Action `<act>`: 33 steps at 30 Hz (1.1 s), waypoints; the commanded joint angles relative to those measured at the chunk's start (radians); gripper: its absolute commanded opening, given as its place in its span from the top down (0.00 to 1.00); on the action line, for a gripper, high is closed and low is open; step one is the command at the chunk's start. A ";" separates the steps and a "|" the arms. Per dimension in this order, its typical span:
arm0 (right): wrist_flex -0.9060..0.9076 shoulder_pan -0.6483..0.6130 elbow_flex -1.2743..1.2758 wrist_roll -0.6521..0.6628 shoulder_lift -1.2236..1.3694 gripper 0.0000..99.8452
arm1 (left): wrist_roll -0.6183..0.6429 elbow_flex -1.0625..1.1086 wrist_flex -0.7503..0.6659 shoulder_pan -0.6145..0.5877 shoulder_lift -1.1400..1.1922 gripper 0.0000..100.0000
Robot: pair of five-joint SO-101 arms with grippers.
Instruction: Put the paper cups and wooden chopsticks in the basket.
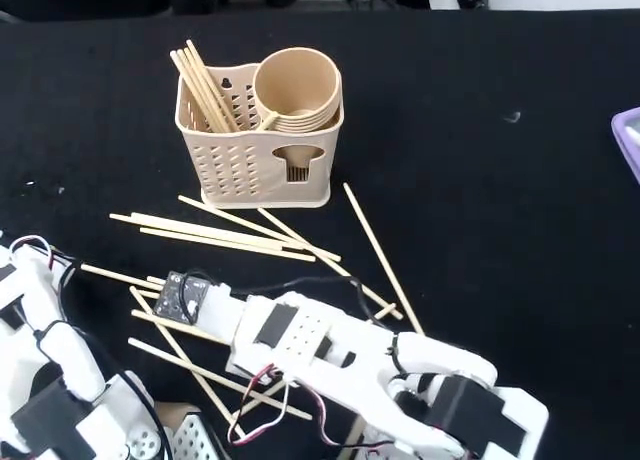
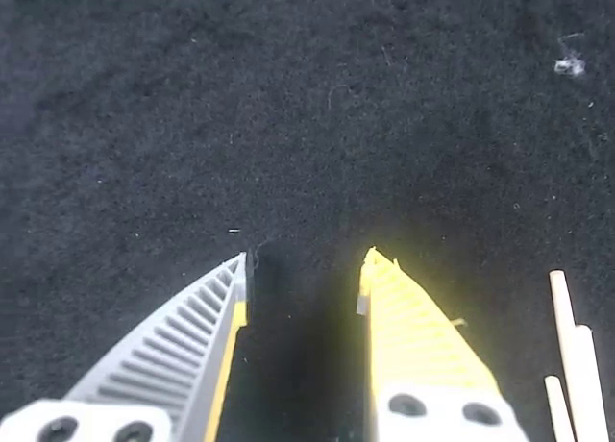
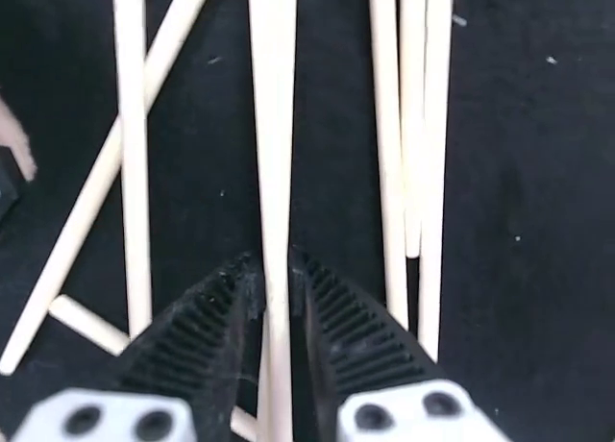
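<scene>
The perforated beige basket (image 1: pixel 250 165) stands at the back centre, holding stacked paper cups (image 1: pixel 297 85) and several wooden chopsticks (image 1: pixel 205 85). More chopsticks (image 1: pixel 225 232) lie scattered on the black table in front of it. My right gripper (image 1: pixel 178 298) is low over this scatter. In the right wrist view its black fingers (image 3: pixel 332 312) are shut on one chopstick (image 3: pixel 273 154) that runs straight ahead between them. My left gripper (image 2: pixel 306 269) is open over bare black cloth, with chopstick ends (image 2: pixel 569 346) beside its yellow finger. In the high view the left gripper (image 1: pixel 182 426) sits at the left edge.
A purple object (image 1: pixel 628 140) pokes in at the right edge. A lone chopstick (image 1: pixel 382 255) lies diagonally to the right of the basket. Other chopsticks (image 3: pixel 413 125) lie close beside the held one. The right arm's body (image 1: pixel 340 355) covers part of the scatter.
</scene>
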 commanded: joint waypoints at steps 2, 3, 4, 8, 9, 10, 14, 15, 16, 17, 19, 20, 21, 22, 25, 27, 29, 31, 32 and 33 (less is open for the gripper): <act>0.052 0.018 -0.010 -0.003 -0.174 0.99 | -0.006 -0.027 -0.015 -0.004 -0.015 0.81; 0.052 0.018 0.007 -0.003 -0.202 0.99 | -0.006 -0.027 -0.015 -0.004 -0.015 0.81; 0.048 0.018 0.025 -0.003 -0.228 0.99 | -0.006 -0.027 -0.015 -0.004 -0.015 0.81; 0.026 0.018 0.058 0.003 -0.254 0.99 | -0.006 -0.025 -0.015 -0.004 -0.015 0.81; 0.023 0.018 0.059 0.018 -0.248 0.99 | -0.006 -0.025 -0.015 -0.004 -0.015 0.81; 0.018 0.018 0.059 0.031 -0.239 0.99 | -0.006 -0.025 -0.015 -0.004 -0.015 0.81; -0.012 0.018 0.054 0.038 -0.176 0.99 | -0.006 -0.024 -0.015 -0.004 -0.015 0.81; -0.021 0.018 0.054 0.038 -0.153 0.99 | -0.006 -0.024 -0.015 -0.004 -0.015 0.81; -0.029 0.018 0.050 0.032 -0.128 0.98 | -0.006 -0.024 -0.015 -0.004 -0.015 0.81; -0.026 0.018 0.036 0.031 -0.102 0.97 | -0.006 -0.024 -0.015 -0.004 -0.015 0.81; -0.021 0.018 0.007 0.029 -0.042 0.92 | -0.006 -0.024 -0.015 -0.004 -0.015 0.81; -0.021 0.018 -0.007 0.029 -0.010 0.90 | -0.006 -0.024 -0.015 -0.004 -0.015 0.81; -0.021 0.018 -0.022 0.029 0.022 0.89 | -0.006 -0.024 -0.015 -0.004 -0.015 0.81; -0.020 0.018 -0.041 0.029 0.048 0.90 | -0.006 -0.024 -0.015 -0.004 -0.015 0.81; 0.011 0.018 -0.093 0.029 0.101 0.93 | -0.006 -0.024 -0.015 -0.004 -0.015 0.81; 0.017 0.018 -0.111 0.029 0.116 0.93 | -0.006 -0.025 -0.015 -0.004 -0.015 0.81; 0.020 0.015 -0.119 0.029 0.114 0.93 | -0.006 -0.025 -0.015 -0.004 -0.015 0.81; 0.023 0.012 -0.120 0.029 0.097 0.93 | -0.006 -0.027 -0.015 -0.004 -0.015 0.81; 0.034 0.012 -0.120 0.029 0.085 0.93 | -0.006 -0.027 -0.015 -0.004 -0.015 0.81; 0.054 0.012 -0.120 0.029 0.071 0.93 | -0.006 -0.027 -0.015 -0.004 -0.015 0.81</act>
